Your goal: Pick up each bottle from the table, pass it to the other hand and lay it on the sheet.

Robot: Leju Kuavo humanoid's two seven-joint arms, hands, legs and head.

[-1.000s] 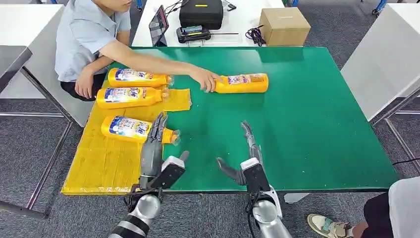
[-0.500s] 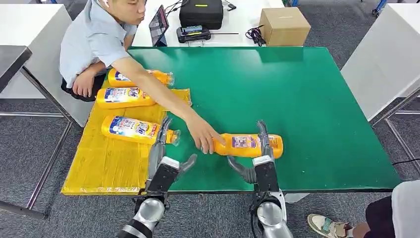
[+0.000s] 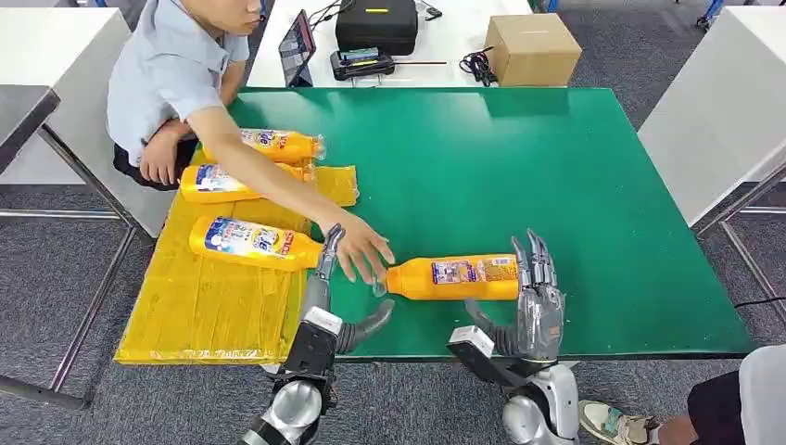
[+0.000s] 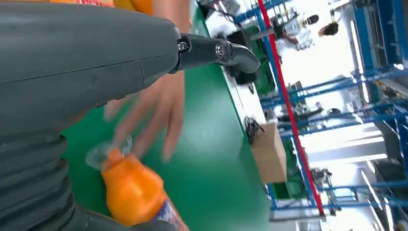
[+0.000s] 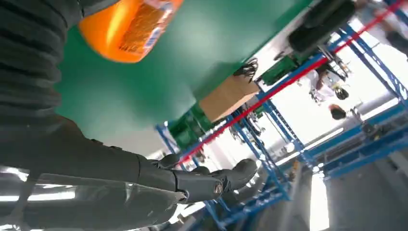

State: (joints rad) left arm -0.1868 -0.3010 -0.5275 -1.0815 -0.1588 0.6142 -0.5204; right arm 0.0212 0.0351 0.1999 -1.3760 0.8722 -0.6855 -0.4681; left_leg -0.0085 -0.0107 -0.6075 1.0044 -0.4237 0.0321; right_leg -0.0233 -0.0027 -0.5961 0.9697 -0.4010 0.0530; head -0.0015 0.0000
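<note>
Head view: my right hand [image 3: 536, 306], fingers spread and empty, stood at the bottle's [image 3: 454, 277] base on the worktop [image 3: 593, 185]; a person's hand [image 3: 360, 252] needed to clear its cap before I gripped.

grey carpet floor [image 3: 56, 278], white tables [image 3: 723, 102]

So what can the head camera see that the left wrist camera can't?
Head view alone: three bottles lying on the yellow sheet, and the right hand by the bottle's base.
Left wrist view alone: blue racks far behind.
Both: the orange bottle on the green table, the person's hand at its cap, the cardboard box.
</note>
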